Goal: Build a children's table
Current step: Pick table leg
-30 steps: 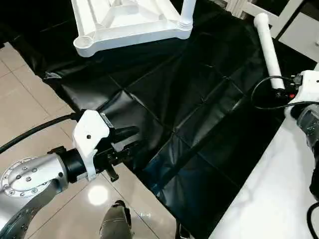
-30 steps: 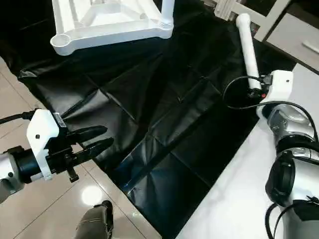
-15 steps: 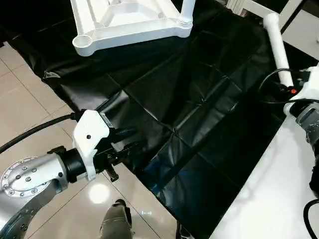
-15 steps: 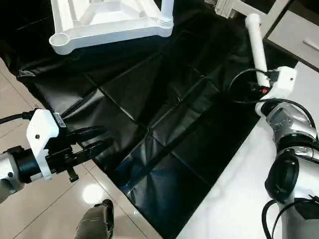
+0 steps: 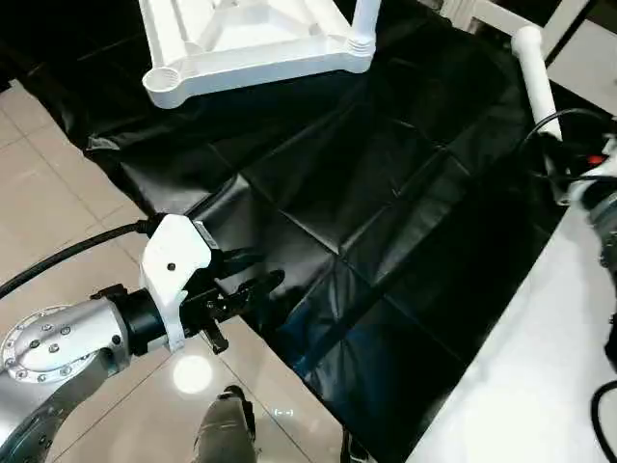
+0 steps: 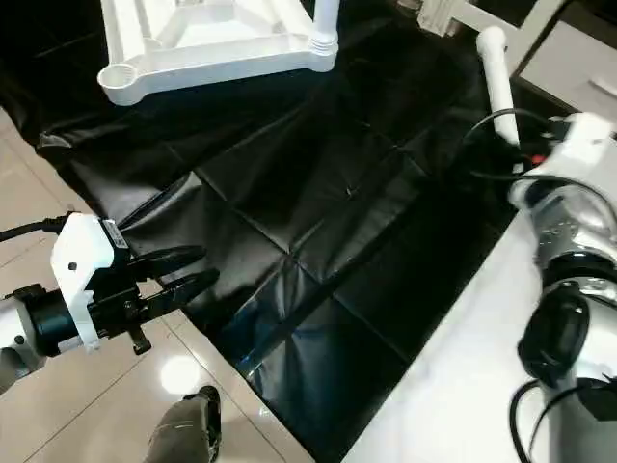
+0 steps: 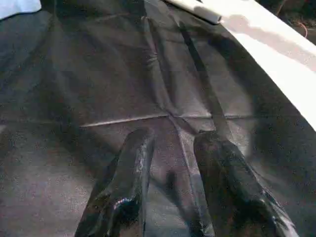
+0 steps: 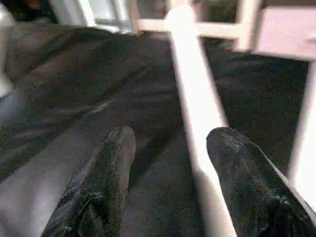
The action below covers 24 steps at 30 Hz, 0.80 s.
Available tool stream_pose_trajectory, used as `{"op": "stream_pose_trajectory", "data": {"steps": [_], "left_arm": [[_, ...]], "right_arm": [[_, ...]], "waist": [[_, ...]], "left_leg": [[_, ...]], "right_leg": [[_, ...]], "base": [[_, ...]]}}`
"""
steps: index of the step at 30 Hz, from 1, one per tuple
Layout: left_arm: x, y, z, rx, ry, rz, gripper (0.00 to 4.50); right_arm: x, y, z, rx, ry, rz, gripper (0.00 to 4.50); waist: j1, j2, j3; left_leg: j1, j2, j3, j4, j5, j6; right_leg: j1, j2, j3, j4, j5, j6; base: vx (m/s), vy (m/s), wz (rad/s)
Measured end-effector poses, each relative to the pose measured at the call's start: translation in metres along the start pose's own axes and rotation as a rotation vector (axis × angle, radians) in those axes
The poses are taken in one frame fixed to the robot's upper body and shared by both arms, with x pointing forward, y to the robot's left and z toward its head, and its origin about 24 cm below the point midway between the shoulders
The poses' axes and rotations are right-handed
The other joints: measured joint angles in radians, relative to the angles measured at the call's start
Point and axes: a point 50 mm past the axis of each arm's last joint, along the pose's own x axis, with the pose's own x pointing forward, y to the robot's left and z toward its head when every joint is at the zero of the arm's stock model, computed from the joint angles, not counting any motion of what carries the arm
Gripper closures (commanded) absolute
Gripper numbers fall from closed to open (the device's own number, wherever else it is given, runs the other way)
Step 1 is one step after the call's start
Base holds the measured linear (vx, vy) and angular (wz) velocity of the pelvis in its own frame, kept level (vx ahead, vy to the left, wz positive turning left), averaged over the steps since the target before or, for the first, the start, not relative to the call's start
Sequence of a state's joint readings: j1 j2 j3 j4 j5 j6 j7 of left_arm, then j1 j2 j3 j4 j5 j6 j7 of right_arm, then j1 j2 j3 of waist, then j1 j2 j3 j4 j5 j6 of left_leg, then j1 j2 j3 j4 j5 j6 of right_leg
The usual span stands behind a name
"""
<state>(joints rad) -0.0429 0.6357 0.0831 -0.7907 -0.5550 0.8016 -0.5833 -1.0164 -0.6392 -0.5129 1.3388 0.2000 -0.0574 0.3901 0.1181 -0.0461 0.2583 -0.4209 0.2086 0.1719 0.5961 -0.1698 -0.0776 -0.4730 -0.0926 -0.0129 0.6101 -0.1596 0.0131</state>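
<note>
right gripper (image 8: 170, 148) straddles a white leg (image 8: 192, 98), jaws apart
left gripper (image 6: 188, 270) hovers empty, fingers parted, above the black sheet (image 6: 318, 212); tabletop (image 6: 193, 48) lies far off.

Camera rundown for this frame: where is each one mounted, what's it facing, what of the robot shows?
Left/right eye: head stereo pair, looking down at black sheet, tabletop; left gripper and silver forearm visible.
Left wrist: along its open fingers onto the sheet.
Right wrist: along its open fingers, loose leg between them.
Shared: the leg appears in head views too.
</note>
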Motion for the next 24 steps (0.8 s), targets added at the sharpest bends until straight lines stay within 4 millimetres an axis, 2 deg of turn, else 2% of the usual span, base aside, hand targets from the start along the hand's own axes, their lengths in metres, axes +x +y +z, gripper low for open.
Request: {"op": "stream_pose_trajectory", "data": {"steps": [3, 6, 13, 19, 24], "left_arm": [[0.000, 0.000, 0.000, 0.003, 0.004, 0.000, 2.78], [0.000, 0.000, 0.000, 0.004, 0.005, -0.001, 2.78], [-0.001, 0.001, 0.000, 0.007, 0.009, -0.001, 2.78], [-0.003, -0.001, -0.001, -0.006, 0.017, -0.011, 2.78], [-0.006, -0.003, 0.000, -0.004, 0.018, -0.015, 2.78]], "right_arm": [[-0.001, -0.004, -0.001, -0.009, 0.001, -0.056, 1.49], [-0.001, -0.006, -0.003, -0.028, 0.013, -0.079, 1.14], [-0.004, -0.010, -0.015, -0.091, 0.086, -0.108, 0.61], [-0.006, -0.014, -0.021, -0.156, 0.122, -0.191, 0.61], [-0.007, -0.014, -0.027, -0.128, 0.134, -0.194, 0.61]], "waist": [[-0.002, 0.000, 0.000], [-0.006, 0.000, 0.000], [-0.003, 0.000, 0.000], [-0.001, 0.000, 0.000], [-0.003, -0.001, 0.002]], "left_leg": [[0.000, 0.000, 0.000, 0.000, 0.000, 0.000], [0.000, 0.000, 0.000, 0.000, 0.000, 0.000], [0.000, 0.000, 0.000, 0.000, 0.000, 0.000], [0.000, 0.000, 0.000, 0.000, 0.000, 0.000], [0.000, 0.000, 0.000, 0.000, 0.000, 0.000]], "right_leg": [[0.000, 0.000, 0.000, 0.000, 0.000, 0.000], [0.000, 0.000, 0.000, 0.000, 0.000, 0.000], [0.000, 0.000, 0.000, 0.000, 0.000, 0.000], [0.000, 0.000, 0.000, 0.000, 0.000, 0.000], [0.000, 0.000, 0.000, 0.000, 0.000, 0.000]], "base": [[0.000, 0.000, 0.00], [0.000, 0.000, 0.00], [0.000, 0.000, 0.00], [0.000, 0.000, 0.00], [0.000, 0.000, 0.00]]}}
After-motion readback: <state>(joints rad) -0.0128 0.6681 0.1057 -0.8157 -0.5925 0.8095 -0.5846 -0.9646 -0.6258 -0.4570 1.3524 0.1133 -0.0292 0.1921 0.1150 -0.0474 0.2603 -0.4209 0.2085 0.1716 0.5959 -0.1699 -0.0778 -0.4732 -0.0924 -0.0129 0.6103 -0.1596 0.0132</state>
